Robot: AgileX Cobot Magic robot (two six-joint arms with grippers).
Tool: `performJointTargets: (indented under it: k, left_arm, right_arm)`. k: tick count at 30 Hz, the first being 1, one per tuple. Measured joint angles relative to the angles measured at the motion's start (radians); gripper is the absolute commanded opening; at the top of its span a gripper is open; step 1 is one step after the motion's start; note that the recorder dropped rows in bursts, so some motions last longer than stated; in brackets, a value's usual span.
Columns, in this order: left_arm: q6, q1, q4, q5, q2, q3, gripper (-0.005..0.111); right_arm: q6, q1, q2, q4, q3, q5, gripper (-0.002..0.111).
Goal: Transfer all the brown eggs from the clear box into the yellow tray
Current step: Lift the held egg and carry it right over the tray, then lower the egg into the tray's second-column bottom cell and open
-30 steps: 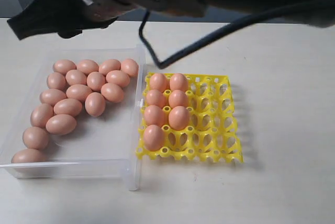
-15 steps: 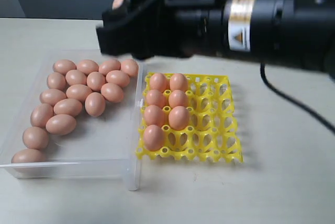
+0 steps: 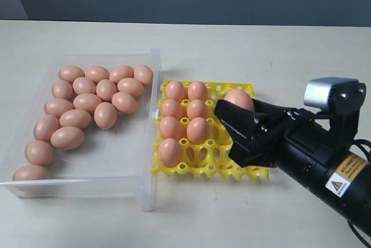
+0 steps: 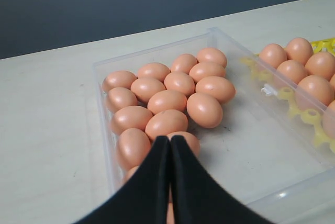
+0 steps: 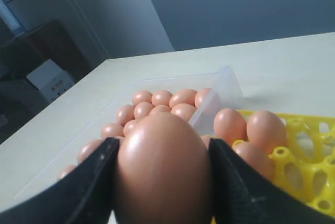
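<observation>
Several brown eggs lie clustered at the far and left sides of the clear box. Several more eggs stand in the two left columns of the yellow tray. My right gripper hangs over the tray's right half, shut on one brown egg. The right wrist view shows this egg squeezed between both black fingers. My left gripper is shut with nothing in it, in front of the box. It is out of the exterior view.
The box and tray sit side by side on a pale table, the tray's edge against the box wall. The right arm's black body covers part of the tray's right side.
The right arm has swept from the upper left across the view down to the lower right, carrying the egg over the tray. The eggs in the box and tray lie as before.
</observation>
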Motion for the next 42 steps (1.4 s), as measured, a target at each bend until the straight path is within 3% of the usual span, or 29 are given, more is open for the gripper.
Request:
performJointTargets:
  k: [8, 17, 27, 38, 42]
  left_arm:
    - [0.000, 0.000, 0.000, 0.000, 0.000, 0.000, 0.000]
    - [0.000, 0.000, 0.000, 0.000, 0.000, 0.000, 0.000]
    - [0.000, 0.000, 0.000, 0.000, 0.000, 0.000, 0.000]
    - [0.000, 0.000, 0.000, 0.000, 0.000, 0.000, 0.000]
    - [0.000, 0.000, 0.000, 0.000, 0.000, 0.000, 0.000]
  right_arm:
    - [0.031, 0.000, 0.063, -0.011, 0.008, 0.028, -0.001]
    - [0.052, 0.000, 0.322, -0.139, -0.173, 0.090, -0.001]
    - [0.131, 0.000, 0.486, -0.152, -0.193, -0.058, -0.001]
    - [0.143, 0.000, 0.515, -0.073, -0.195, -0.062, -0.001]
    - [0.141, 0.000, 0.515, -0.051, -0.195, -0.051, 0.011]
